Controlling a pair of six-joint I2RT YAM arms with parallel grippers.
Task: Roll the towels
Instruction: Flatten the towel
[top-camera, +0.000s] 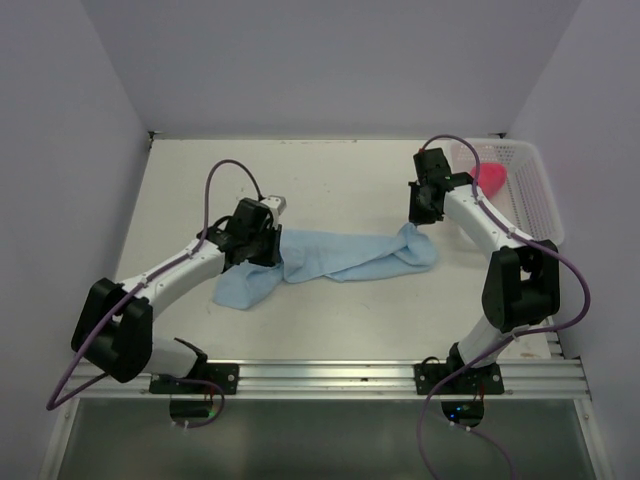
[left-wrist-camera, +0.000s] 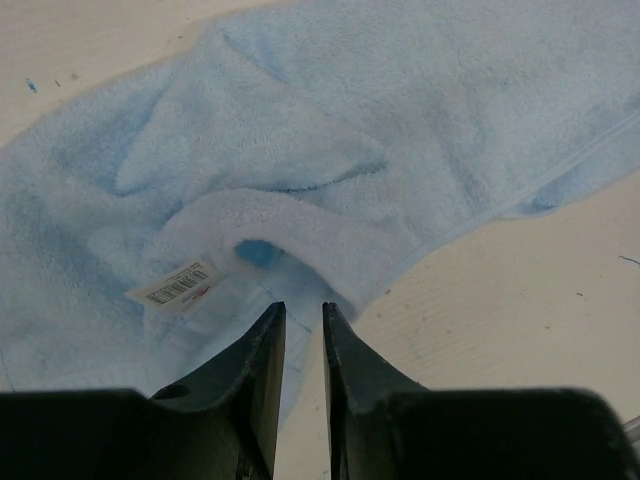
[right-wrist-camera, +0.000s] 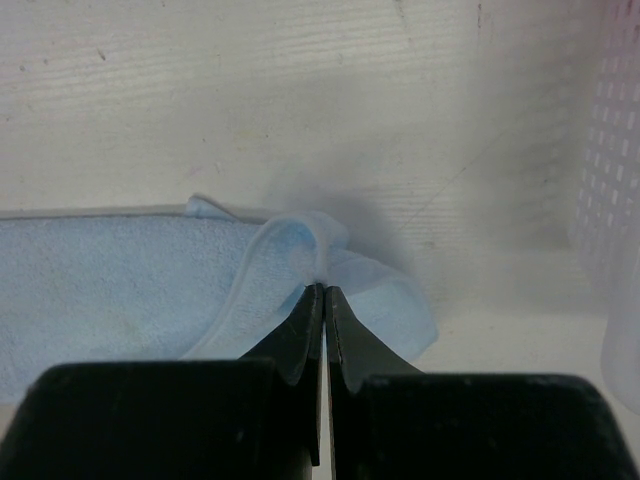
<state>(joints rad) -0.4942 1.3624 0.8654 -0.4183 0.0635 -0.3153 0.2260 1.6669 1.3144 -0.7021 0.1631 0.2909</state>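
Your blue towel (top-camera: 340, 256) lies unrolled across the middle of the table (top-camera: 340, 190), a long rumpled strip running left to right. Its left end spreads wider and is folded over on itself, with a white barcode tag (left-wrist-camera: 174, 287) face up beside the fold. Its right end is bunched up, the hem pinched in the right gripper (right-wrist-camera: 322, 292). Your pink towel (top-camera: 490, 178) sits at the far right inside the basket (top-camera: 540, 200). Only a rounded lump of it shows, so you cannot tell whether it is rolled.
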